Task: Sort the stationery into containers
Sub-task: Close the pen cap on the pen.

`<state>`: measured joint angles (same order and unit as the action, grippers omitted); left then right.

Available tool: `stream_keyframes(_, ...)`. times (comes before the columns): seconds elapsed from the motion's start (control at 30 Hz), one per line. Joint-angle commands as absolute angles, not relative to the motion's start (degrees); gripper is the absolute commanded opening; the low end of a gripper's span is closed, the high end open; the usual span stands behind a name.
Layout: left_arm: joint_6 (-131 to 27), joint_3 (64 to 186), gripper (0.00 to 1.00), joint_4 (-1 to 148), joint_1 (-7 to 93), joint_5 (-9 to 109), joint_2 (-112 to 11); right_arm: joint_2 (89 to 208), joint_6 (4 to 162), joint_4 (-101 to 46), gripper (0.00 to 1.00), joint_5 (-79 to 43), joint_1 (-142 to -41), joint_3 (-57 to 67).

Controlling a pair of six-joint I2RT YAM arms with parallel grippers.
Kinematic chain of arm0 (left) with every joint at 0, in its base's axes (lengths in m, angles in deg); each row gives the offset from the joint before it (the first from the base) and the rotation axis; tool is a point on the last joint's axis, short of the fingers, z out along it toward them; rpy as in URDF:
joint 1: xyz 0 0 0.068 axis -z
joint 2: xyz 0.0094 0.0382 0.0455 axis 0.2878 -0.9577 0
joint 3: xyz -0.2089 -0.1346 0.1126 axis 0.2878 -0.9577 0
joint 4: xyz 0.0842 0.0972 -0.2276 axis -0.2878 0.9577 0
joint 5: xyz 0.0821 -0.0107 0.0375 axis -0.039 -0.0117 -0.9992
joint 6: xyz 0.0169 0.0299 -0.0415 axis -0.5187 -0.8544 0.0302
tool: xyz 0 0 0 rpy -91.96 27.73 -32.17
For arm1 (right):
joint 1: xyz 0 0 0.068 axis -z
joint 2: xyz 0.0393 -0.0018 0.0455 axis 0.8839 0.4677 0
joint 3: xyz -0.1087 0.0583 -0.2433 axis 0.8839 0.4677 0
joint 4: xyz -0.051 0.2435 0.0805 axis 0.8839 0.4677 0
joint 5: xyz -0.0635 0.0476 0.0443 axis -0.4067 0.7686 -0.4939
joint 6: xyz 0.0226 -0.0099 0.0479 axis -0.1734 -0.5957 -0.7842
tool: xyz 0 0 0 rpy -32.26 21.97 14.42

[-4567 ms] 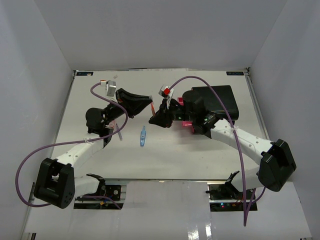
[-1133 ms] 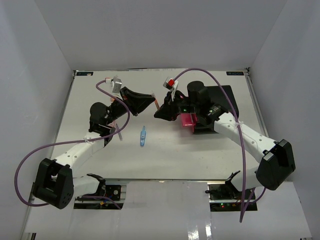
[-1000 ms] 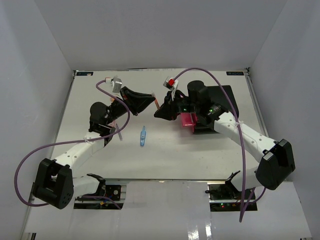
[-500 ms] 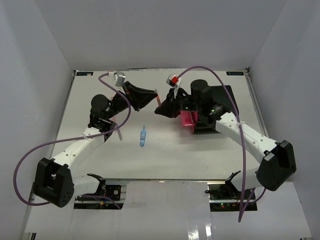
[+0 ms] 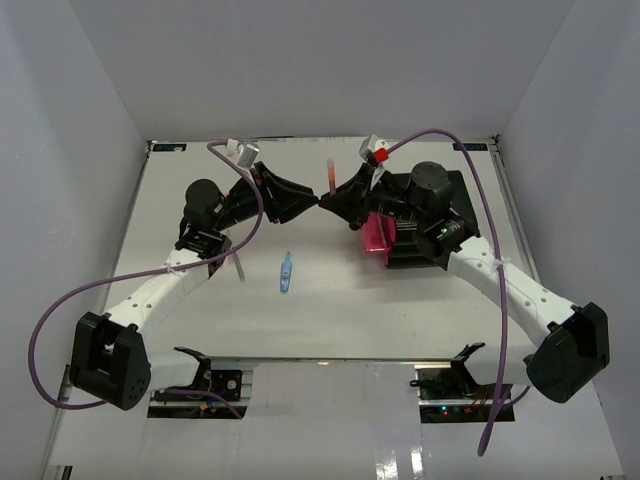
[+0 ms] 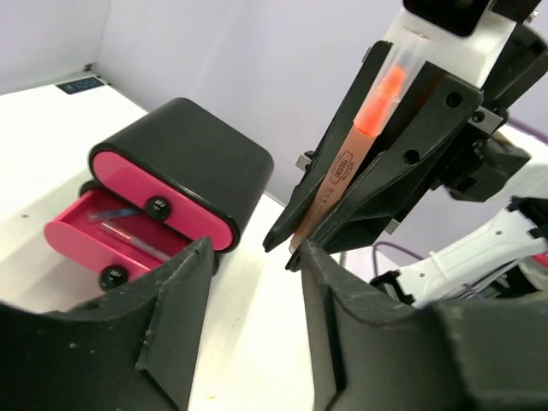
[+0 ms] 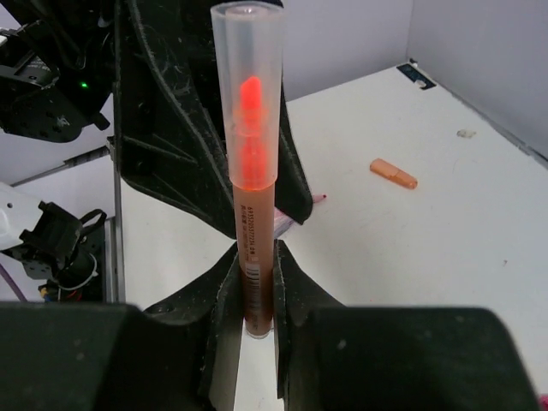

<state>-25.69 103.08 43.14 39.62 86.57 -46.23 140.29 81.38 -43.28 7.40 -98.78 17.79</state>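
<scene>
Item: salmon pen [image 7: 251, 171], clear cap over an orange nib, held upright at the upper centre of the top view, off the table [image 5: 350, 315]. Its lower barrel is pinched between the pressed fingers of the right gripper [image 7: 254, 287]. Facing it, just beside, is the left gripper [image 6: 255, 257], fingers spread with nothing between them. The pairing reads as a hand-over, with the pen in the right's grip alone, likely because that arm sits nearer the containers. Right of centre stands the black cabinet [image 5: 445, 195]; one pink drawer [image 6: 90, 244] below the top is pulled out with pens inside, presumably to receive this one. Unsorted: light-blue piece [image 5: 287, 272] at centre; orange piece [image 7: 394, 174] at upper right of the right wrist view.
</scene>
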Motion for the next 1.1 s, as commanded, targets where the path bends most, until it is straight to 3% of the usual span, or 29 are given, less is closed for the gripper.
stream_keyframes(0.0, -23.31, 104.14, 0.58, 43.76, 40.11, 90.86, -45.85, 138.29, 81.13, -55.20, 0.08, 5.96, -99.03, 18.13)
stream_keyframes(0.1, -22.34, 105.64, 0.71, 40.77, 39.67, 90.77, -45.85, 138.12, 81.56, -54.67, 0.08, 5.79, -98.94, 19.36)
stream_keyframes(0.2, -22.51, 107.39, 0.78, 40.59, 39.32, 91.21, -45.58, 137.94, 82.35, -53.44, 0.08, 5.17, -98.94, 20.59)
stream_keyframes(0.43, -27.77, 110.91, 0.85, 45.85, 37.38, 92.09, -43.13, 136.80, 83.06, -51.95, 0.08, 4.29, -98.94, 23.58)
stream_keyframes(0.67, -35.77, 116.18, 0.88, 52.53, 37.29, 92.17, -44.61, 137.15, 83.15, -48.43, 0.08, 5.00, -98.94, 23.15)
stream_keyframes(1.07, -35.34, 123.21, 0.87, 52.01, 38.78, 92.79, -52.70, 138.82, 83.41, -41.84, 0.08, 7.54, -98.94, 19.46)
